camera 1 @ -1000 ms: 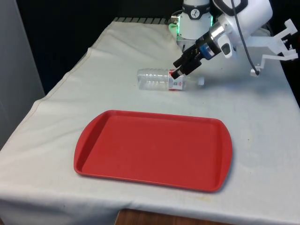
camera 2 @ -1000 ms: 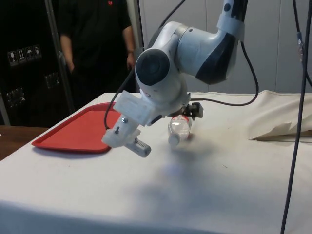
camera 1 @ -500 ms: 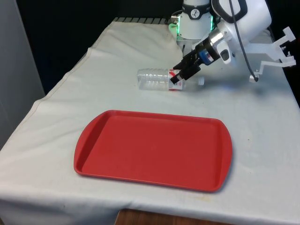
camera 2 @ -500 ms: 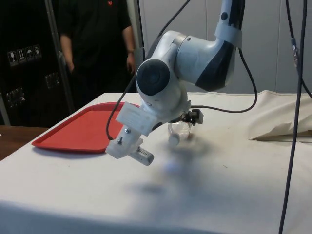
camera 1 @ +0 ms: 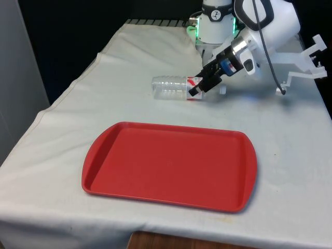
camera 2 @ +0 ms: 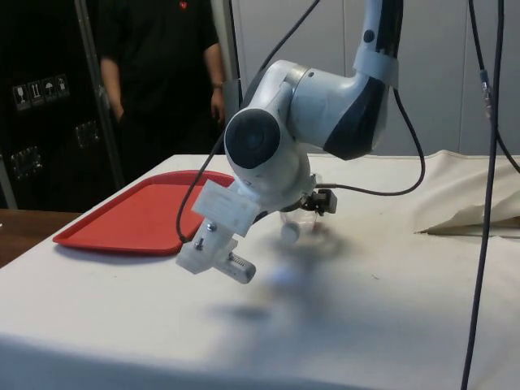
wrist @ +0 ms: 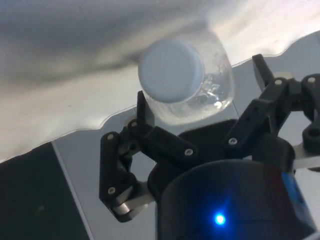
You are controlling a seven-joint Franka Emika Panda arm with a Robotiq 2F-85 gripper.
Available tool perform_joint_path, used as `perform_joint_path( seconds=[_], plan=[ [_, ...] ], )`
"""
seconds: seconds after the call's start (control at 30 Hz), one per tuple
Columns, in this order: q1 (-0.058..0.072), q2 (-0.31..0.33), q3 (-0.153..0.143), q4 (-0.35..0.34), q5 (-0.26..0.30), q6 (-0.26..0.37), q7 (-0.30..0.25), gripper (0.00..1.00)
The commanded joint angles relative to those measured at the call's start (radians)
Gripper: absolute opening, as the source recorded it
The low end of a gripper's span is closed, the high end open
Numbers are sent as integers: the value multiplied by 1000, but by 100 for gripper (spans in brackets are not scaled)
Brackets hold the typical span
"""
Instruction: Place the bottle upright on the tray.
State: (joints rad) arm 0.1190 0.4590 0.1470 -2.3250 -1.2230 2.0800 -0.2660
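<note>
You are at the grasp: the gripper (camera 1: 199, 87) sits at the label of the bottle (camera 1: 179, 87), which lies on its side on the cloth beyond the tray (camera 1: 171, 166), cap towards the front view's right. In the wrist view the fingers (wrist: 142, 117) stand spread either side of the bottle's (wrist: 187, 80) body at the label, close to the plastic but with no squeeze to be seen — so treat the bottle as not yet held.

To do this well, centre the body between the fingers before you close, and close gently; clear thin plastic is likely to dent or roll away if pushed from one side. Grip at the label, so that the base can swing down as you lift. Raise it clear of the cloth before turning it upright, then carry it across to a bare part of the tray — set the base flat before letting go.

Count: one bottle, one tray, one gripper. A person (camera 2: 162, 73) stands behind the table.
</note>
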Motion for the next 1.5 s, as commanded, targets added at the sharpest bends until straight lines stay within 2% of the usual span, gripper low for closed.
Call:
perform_joint_path(
  seconds=[0.0,0.13,0.27,0.3,0.33,0.43,0.47,0.63,0.83,1.07,1.1,1.27,1.4,1.43,1.47],
  plan=[
    [1,4,-3,5,-9,2,7,100],
    [1,7,-3,9,-9,2,7,99],
    [1,8,-3,10,-8,2,8,74],
    [1,9,-3,11,-8,2,8,61],
    [1,9,-3,11,-8,1,8,55],
    [0,3,-1,8,0,-4,1,41],
    [1,10,-2,12,-8,-1,9,41],
    [0,10,1,14,-8,-9,10,22],
    [-1,-5,3,10,3,-18,5,16],
    [-8,-33,0,0,9,-12,15,16],
    [-5,-24,0,7,7,-20,12,16],
    [-13,-49,0,-2,9,-11,23,16],
    [-15,-58,0,-2,9,-11,28,16],
    [-11,-51,0,3,7,-19,27,16],
    [-15,-60,0,-3,9,-11,30,16]
  ],
)
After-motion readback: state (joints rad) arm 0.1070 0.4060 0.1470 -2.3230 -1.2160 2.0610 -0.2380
